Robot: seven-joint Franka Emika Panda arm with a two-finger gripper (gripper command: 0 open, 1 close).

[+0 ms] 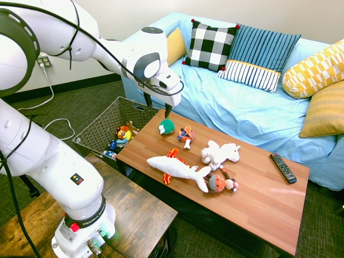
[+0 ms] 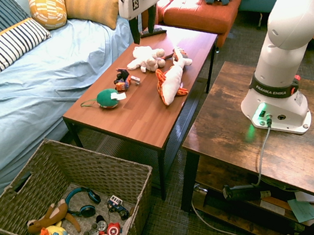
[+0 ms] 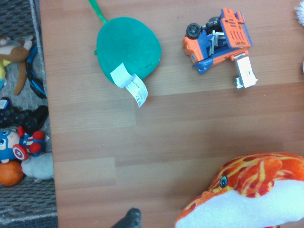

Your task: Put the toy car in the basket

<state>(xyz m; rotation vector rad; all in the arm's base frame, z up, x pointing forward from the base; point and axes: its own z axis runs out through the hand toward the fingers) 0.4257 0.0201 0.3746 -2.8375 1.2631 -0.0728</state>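
shark plush (image 3: 247,197) lies close below; fingers (image 1: 167,110) spread, pointing straight down, above table by shark's head.

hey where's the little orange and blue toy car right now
The small orange-red and blue plastic toy car lies on the wooden coffee table, between the round green plush toy and the white plush unicorn, near the sofa-side edge.

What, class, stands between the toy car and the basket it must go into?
The green round toy lies on the table between the toy car and the basket, clear of the car. Lifted, the car passes above it; nothing else intervenes.
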